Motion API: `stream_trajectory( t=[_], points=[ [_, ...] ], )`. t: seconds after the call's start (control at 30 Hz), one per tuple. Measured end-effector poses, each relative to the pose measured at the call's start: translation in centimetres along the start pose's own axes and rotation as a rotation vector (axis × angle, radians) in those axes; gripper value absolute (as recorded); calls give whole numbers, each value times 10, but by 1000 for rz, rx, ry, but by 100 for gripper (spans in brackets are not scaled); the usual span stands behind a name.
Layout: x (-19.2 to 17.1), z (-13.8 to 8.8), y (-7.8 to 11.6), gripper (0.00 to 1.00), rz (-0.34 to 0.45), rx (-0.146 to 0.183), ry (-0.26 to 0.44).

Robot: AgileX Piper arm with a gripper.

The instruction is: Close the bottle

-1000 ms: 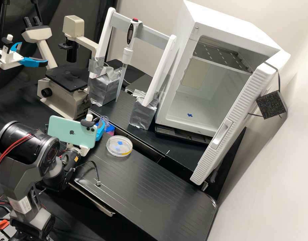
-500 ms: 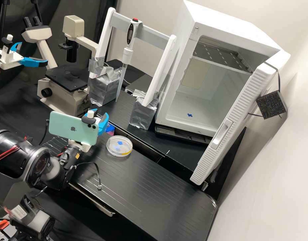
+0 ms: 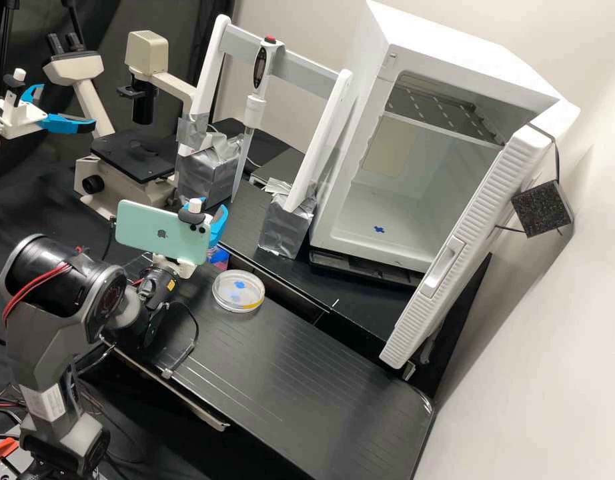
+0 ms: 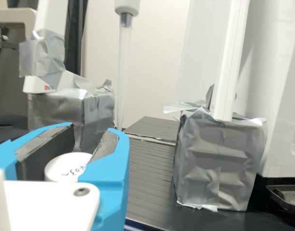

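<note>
While aloft, gripper [image 3: 218, 221] roughly level.

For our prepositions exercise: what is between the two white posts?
In the high view, a grey crossbar and a hanging pipette lie between the white posts.

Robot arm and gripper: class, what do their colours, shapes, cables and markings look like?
The arm is dark grey and angular, with a rounded black barrel joint, looping red cables, a black cable and a white label. The gripper has a white mount with rounded corners, and chunky bright blue fingers lined with dark grey pads.
</note>
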Motion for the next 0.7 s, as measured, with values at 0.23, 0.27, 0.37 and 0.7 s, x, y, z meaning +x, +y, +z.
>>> stream_trajectory(
  t=[0.23,0.27,0.37,0.7],
  points=[
    [11,6,-6,0,-32,-11,-28],
    [11,7,-7,0,-36,-11,-32],
    [12,10,-10,0,-50,-8,-44],
    [13,19,-15,0,-65,31,-61]
  ],
)
